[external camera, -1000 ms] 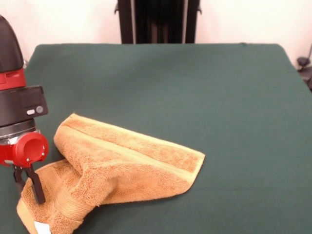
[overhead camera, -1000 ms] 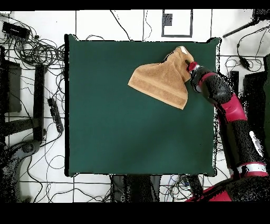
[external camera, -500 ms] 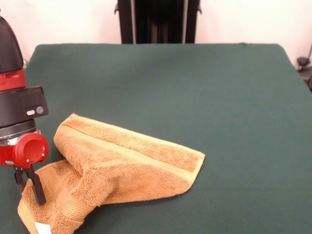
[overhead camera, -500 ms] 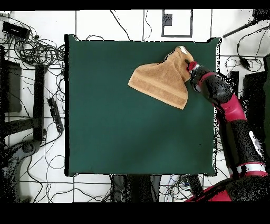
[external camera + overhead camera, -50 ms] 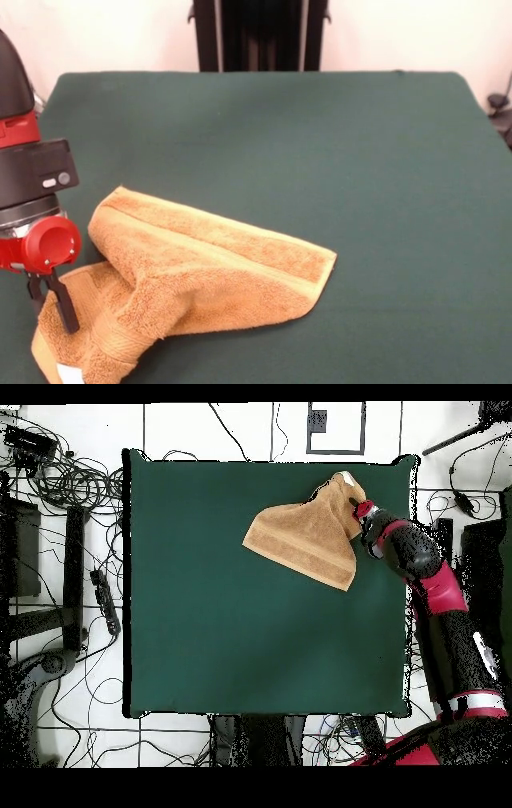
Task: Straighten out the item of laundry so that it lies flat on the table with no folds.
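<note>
**Caller:** Front view first: the gripper (image 5: pixel 50 300) is down at the left edge of the table (image 5: pixel 320 144), its two dark fingers (image 5: pixel 64 308) reaching onto the towel (image 5: pixel 200 272).

**Analyst:** And the fingers, are they clamped?

**Caller:** They stand close together with terry cloth bunched up around them, so I read it as pinching a fold of the towel near its corner. That part of the cloth is raised off the felt in a hump.

**Analyst:** Where does the towel sit overall?

**Caller:** Near the front left corner in this view. One end runs out flat to the right, showing the paler stripe (image 5: pixel 240 240) along its far edge. The other end is folded over and crumpled beneath the gripper, with the white tag (image 5: pixel 68 374) peeking out at the bottom.

**Analyst:** Overhead view, same story?

**Caller:** Yes. The towel (image 5: pixel 305 534) lies in the table's (image 5: pixel 230 634) upper right corner, wide at its lower left and narrowing to a bunched tip by the table's edge. The gripper (image 5: pixel 358 510) meets that narrow end, and the red and black arm (image 5: pixel 440 594) comes up along the table's right side. The tag (image 5: pixel 347 479) shows at the very tip.

**Analyst:** So plenty of folds.

**Caller:** Plenty, and most of the green felt lies bare.
</note>
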